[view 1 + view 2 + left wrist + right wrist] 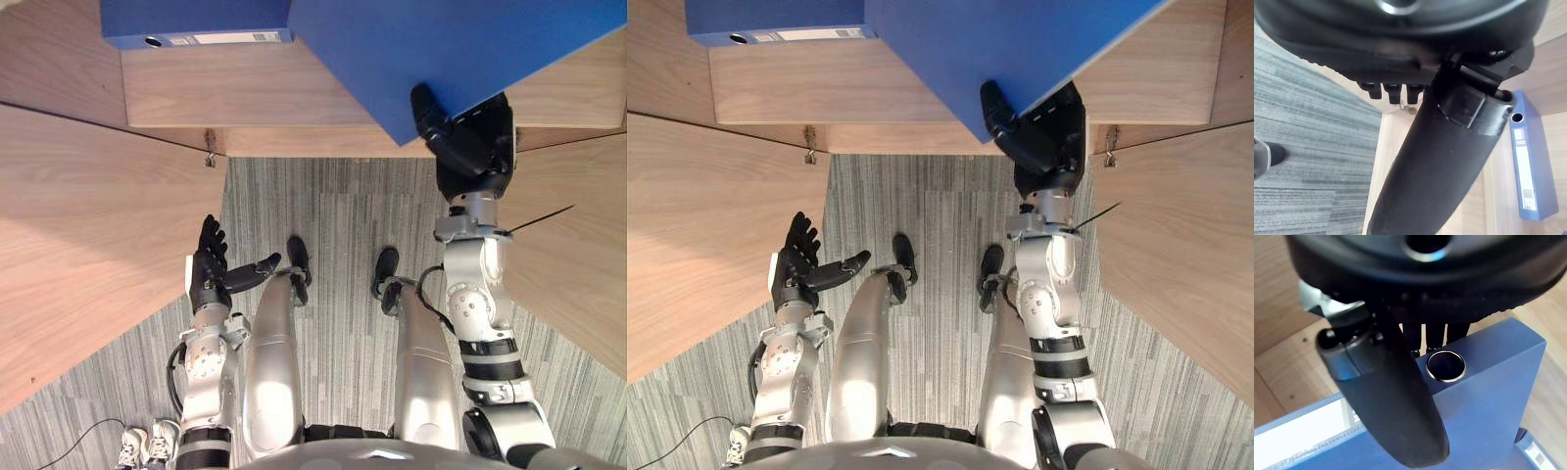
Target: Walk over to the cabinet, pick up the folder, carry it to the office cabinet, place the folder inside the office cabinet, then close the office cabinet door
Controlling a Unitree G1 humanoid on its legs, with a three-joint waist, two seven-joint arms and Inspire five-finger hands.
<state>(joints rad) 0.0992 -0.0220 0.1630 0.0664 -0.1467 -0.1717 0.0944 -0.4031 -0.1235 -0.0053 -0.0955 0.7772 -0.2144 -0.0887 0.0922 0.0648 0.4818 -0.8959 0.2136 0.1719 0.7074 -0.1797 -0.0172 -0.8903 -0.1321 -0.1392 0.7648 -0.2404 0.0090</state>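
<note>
My right hand (475, 137) is shut on a large blue folder (421, 49), thumb on one face and fingers on the other, holding it above the wooden shelf (255, 93) of the open office cabinet. In the right wrist view the thumb (1386, 396) lies across the folder's spine (1484, 401), beside its metal finger ring. My left hand (209, 269) hangs open over the carpet, next to the left door, holding nothing; its fingers point towards the cabinet.
A second blue folder (196, 24) lies flat at the shelf's back left, also visible past my left hand (1530, 161). Both wooden cabinet doors stand swung open, left door (88, 245) and right door (578, 255). Grey striped carpet (333, 215) lies between them.
</note>
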